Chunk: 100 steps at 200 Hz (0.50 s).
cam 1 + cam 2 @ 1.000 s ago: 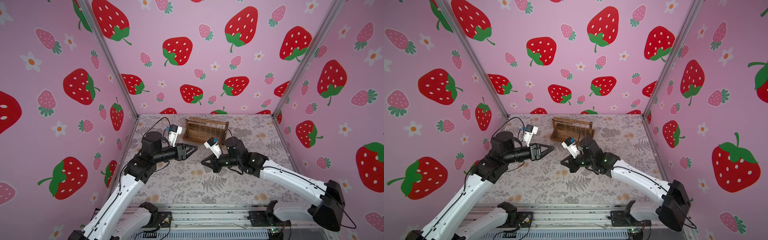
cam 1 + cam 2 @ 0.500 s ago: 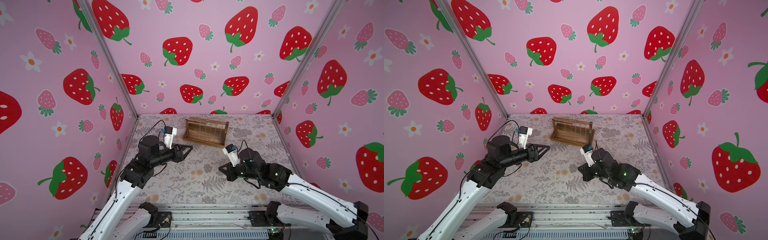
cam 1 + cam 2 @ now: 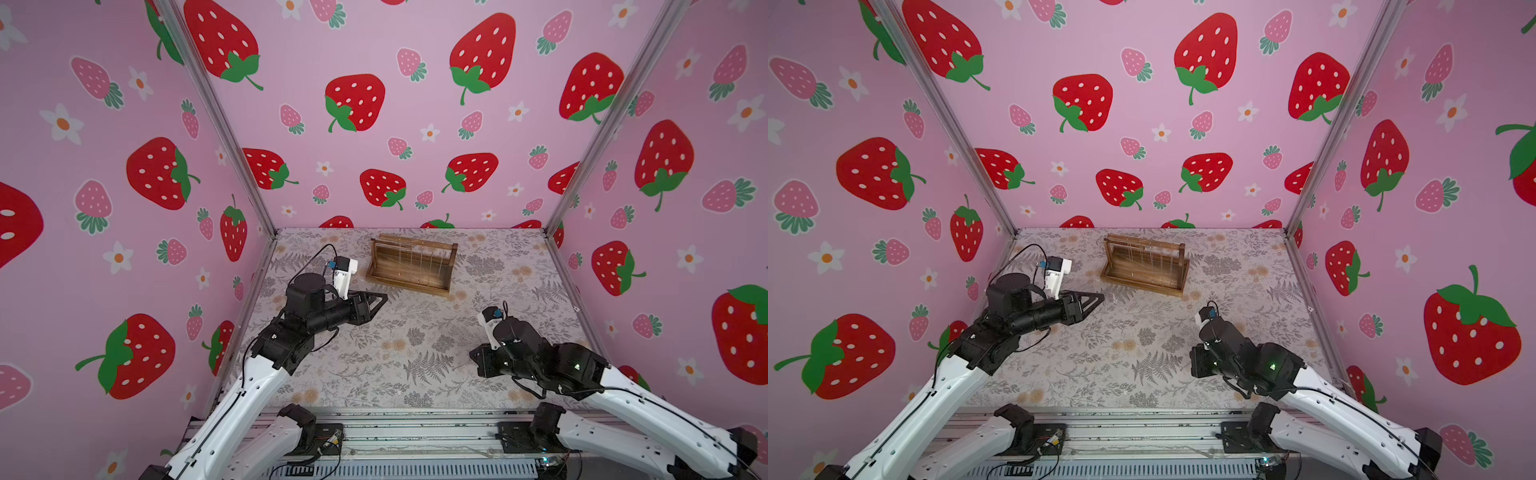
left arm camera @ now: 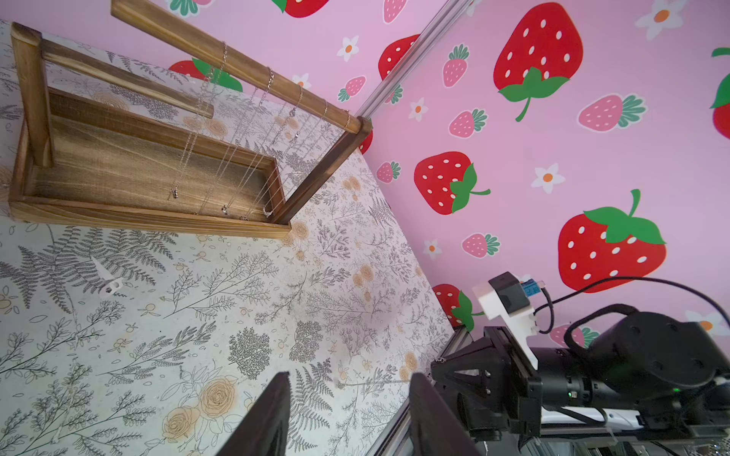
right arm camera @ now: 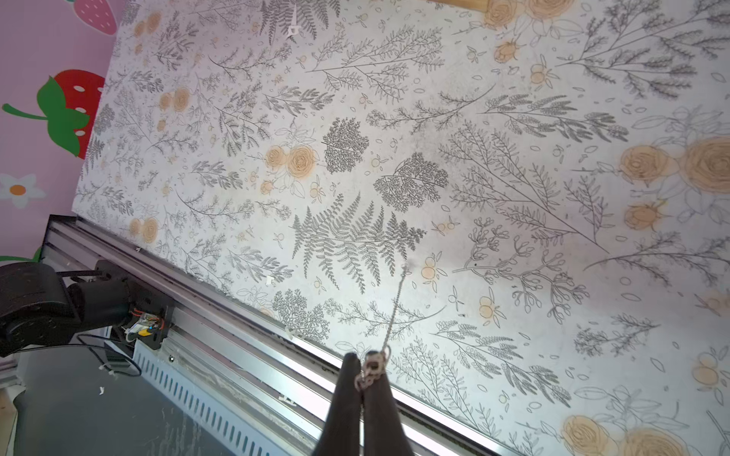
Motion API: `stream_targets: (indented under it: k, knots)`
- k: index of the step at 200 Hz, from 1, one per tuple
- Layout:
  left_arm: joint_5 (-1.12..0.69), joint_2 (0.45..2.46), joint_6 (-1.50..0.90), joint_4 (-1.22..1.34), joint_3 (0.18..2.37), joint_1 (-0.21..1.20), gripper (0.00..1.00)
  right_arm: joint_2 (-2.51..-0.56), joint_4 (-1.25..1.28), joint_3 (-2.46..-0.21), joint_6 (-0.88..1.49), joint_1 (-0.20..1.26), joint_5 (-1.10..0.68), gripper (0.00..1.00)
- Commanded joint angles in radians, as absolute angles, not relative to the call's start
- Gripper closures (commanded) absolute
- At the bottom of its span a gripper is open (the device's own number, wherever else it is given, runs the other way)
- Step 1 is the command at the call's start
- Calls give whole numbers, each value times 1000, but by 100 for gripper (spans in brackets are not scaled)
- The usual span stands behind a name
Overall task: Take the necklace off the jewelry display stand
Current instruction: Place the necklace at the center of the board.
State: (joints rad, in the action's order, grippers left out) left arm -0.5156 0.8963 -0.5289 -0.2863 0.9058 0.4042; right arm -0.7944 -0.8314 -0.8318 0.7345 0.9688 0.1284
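Note:
The jewelry display stand (image 3: 411,266) (image 3: 1144,266), dark brown wood, stands at the back of the table, and several thin chains (image 4: 237,158) hang from its top bar (image 4: 237,65). My right gripper (image 5: 367,365) is at the front right, far from the stand, shut on one end of a silver necklace (image 5: 395,308). The chain trails from the fingertips down onto the table (image 4: 371,382). In both top views this gripper (image 3: 473,361) (image 3: 1192,365) sits low over the table. My left gripper (image 3: 384,297) (image 4: 349,377) hovers to the left of the stand, open, with nothing between its fingers.
A small white plastic piece (image 4: 110,284) (image 5: 293,29) lies on the floral tablecloth in front of the stand. A metal rail (image 5: 237,316) runs along the table's front edge. Pink strawberry walls close in the left, back and right sides.
My right gripper has drawn back from the stand's front to the front right of the table, still shut. My left gripper has stayed in about the same place.

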Motion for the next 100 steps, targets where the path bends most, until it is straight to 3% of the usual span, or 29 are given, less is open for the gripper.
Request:
stream_targets:
  k: [1, 100]
  knots:
    - [-519, 892, -535, -244, 891, 408, 50, -759, -905, -821, 778, 973, 166, 100]
    - [-520, 932, -550, -192, 884, 428, 51, -634, -1068, -800, 917, 973, 326, 100]
